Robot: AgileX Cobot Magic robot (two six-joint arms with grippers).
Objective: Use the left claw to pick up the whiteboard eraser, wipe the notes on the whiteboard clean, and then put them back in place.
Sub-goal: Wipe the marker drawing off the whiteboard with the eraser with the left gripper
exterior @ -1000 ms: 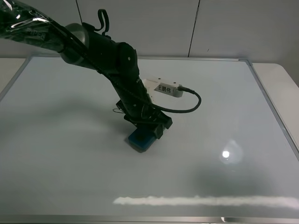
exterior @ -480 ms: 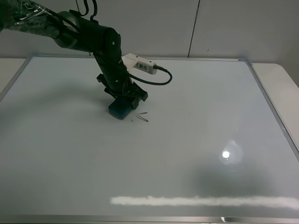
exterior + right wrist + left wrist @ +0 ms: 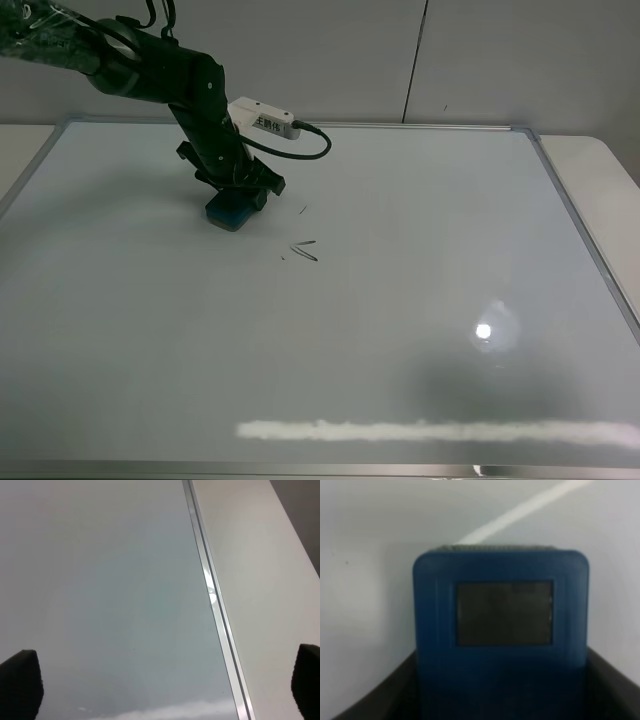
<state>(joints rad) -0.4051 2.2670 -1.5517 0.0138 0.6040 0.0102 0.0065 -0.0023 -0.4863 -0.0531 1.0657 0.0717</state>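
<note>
High view: the left gripper [image 3: 236, 193] is clamped on the eraser [image 3: 227, 213], which sits pressed on the whiteboard [image 3: 430, 300] in its far-left part. The notes [image 3: 304, 250], a few thin strokes, lie at about 4 o'clock from the eraser, near but apart, with one tiny tick at 3 o'clock. The strokes run roughly along the 3-to-9 line. The coming wipe, I judge, should head toward 4 o'clock. The frame [image 3: 300, 124] is close at 12 o'clock, so there is little room that way; from 3 through 6 o'clock the board lies wide open. The left arm is plainly the nearer one; the right arm does not show here.

Left wrist view: the eraser fills the picture, gripped at both sides by dark fingers [image 3: 367, 707], its long axis pointing straight away from the camera. No notes show ahead of it.

Right wrist view: the right gripper [image 3: 162, 680] is spread wide with nothing between its tips, hanging over the whiteboard's right frame, with the bench [image 3: 260, 580] beyond, well apart from the notes.
</note>
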